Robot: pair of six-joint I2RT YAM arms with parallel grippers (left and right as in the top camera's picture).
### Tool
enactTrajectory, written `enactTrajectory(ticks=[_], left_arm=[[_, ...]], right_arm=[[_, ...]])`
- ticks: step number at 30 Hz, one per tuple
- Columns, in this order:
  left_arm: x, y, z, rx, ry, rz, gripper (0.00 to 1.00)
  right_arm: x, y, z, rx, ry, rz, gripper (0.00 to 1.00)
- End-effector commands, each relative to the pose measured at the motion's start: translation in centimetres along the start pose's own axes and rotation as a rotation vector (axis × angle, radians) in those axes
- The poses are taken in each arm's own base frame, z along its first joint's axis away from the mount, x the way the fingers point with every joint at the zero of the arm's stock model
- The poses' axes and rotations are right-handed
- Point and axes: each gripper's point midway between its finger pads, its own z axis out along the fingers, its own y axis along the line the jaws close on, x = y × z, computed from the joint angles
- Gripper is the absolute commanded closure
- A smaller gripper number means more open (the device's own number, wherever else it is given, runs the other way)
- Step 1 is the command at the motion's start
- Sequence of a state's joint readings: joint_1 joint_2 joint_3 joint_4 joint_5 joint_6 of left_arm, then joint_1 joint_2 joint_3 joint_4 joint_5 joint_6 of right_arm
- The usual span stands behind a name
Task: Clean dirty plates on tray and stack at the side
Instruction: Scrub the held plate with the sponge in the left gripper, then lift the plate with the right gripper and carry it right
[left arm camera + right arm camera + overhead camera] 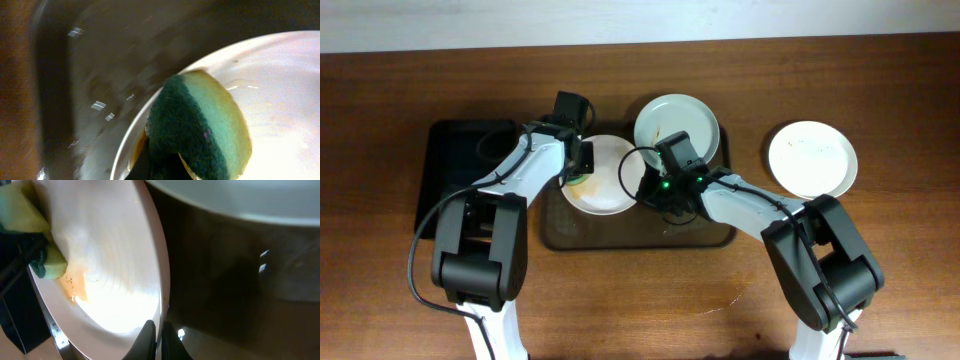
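The streaked plate (pixel 605 188) sits on the brown tray (pixel 620 236). It looks stiff, glossy, likely slippery when wet, and breakable. It is best held by its thin rim, where the right end effector (pixel 159 339) pinches it. The left end effector (pixel 578 165) clamps a soft sponge (pixel 200 130) against it. The desk (pixel 880 270) is wooden, and both arms crowd close.

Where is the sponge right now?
Seen from overhead, the sponge is on the left edge of the left plate on the tray, held by the left gripper.
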State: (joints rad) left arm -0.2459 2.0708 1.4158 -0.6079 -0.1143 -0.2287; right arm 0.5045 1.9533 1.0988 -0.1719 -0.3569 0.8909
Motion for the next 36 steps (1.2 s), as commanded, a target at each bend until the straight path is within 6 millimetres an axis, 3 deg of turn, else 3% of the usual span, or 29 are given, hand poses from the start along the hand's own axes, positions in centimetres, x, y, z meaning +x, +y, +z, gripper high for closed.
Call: enactTrajectory(ticks=[1,4,9,12,15,17,24,27,30,36], left_arm=[[2.0,-4.2,2.1,0.257,0.064,0.153,1.0],[3.1,-6.1,1.3,0.387,0.093,0.225,1.0],[6.3,-6.0,0.2,0.47,0.243,0.188,1.0],[7.5,-6.8,-1.6,0.635,0.295,0.209,1.0],[5.7,-7.1,-3.2,0.749,0.256,0.174,1.0],[2.7,-6.4,-4.5,0.789,0.18,0.15,1.0],[-4.8,-3.6,-9.1,0.773,0.016,0.126,1.0],[-6.1,-2.7,-10.1,0.762,-0.018,0.12,1.0],[-6.2,-1.4,-9.7,0.73,-0.012,0.097,1.0],[-5.4,0.7,-8.4,0.602,0.029,0.085,1.0]], right_arm=[[0.1,-2.4,0.5,0.079,-0.009,0.003,0.96],[0.1,-2.4,0.5,0.079,-0.009,0.003,0.96],[0.1,-2.4,0.5,0.079,-0.009,0.003,0.96],[0.1,-2.4,0.5,0.077,-0.007,0.003,0.96],[0.2,-2.3,0.5,0.074,-0.003,0.003,0.96],[0.3,-2.3,0.5,0.071,0.001,0.003,0.96],[0.6,-2.0,0.6,0.054,0.021,-0.015,0.96],[1.1,-1.2,0.4,0.016,0.053,-0.04,0.96],[1.0,-0.4,-1.9,0.035,0.04,-0.119,0.96],[-0.4,-1.2,-9.6,0.243,-0.108,-0.271,0.96]])
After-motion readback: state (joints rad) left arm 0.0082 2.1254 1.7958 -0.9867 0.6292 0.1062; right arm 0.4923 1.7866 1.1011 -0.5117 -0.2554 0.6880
